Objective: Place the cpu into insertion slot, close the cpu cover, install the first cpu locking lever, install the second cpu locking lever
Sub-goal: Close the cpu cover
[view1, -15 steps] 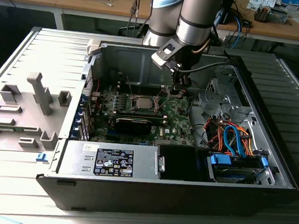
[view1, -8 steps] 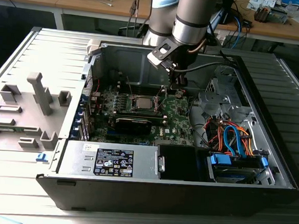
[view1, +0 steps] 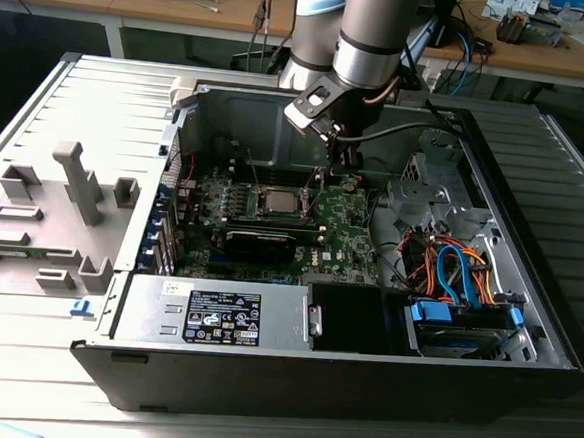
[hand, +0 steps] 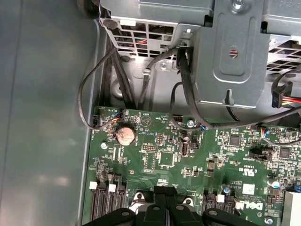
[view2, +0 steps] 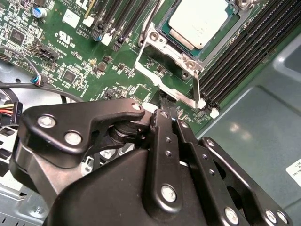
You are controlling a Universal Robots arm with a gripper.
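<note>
I see the cpu (view2: 200,21) seated in the insertion slot (view2: 154,40), silver top up, roughly mid-board on the green motherboard (hand: 164,160) inside the open computer case (view1: 527,296). The cpu cover (view2: 181,54) stands open at the socket edge, leaving the chip uncovered, so I judge only the first step done.

A locking lever (view2: 148,23), a thin rod, runs along one side of the socket. I cannot tell whether it is hooked down. A flat silver strip (view2: 195,87) stands at the socket edge nearest the end effector, and I take it to be the open cover. I judge that closing the cover and then the lever work remain.

The end effector (view2: 164,109) is low over the board, its tips just beside the socket frame. In the exterior view it (view1: 327,181) hangs just toward that view's right of the socket. In both wrist views its fingers are pressed together, and I can make out nothing between them. The black linkage hides where the tips meet the board.

Outward from there:
- Dark memory slots (view2: 244,47) flank the socket.
- A coin cell (hand: 125,135) sits on the board beyond the fingers, toward the grey drive cage (hand: 235,56) and its black cables.
- At the near side of the case lies the power supply (view1: 215,314).
- Toward the exterior view's left, a grey fixture tray (view1: 63,203) rests on the counter (view1: 19,400).
</note>
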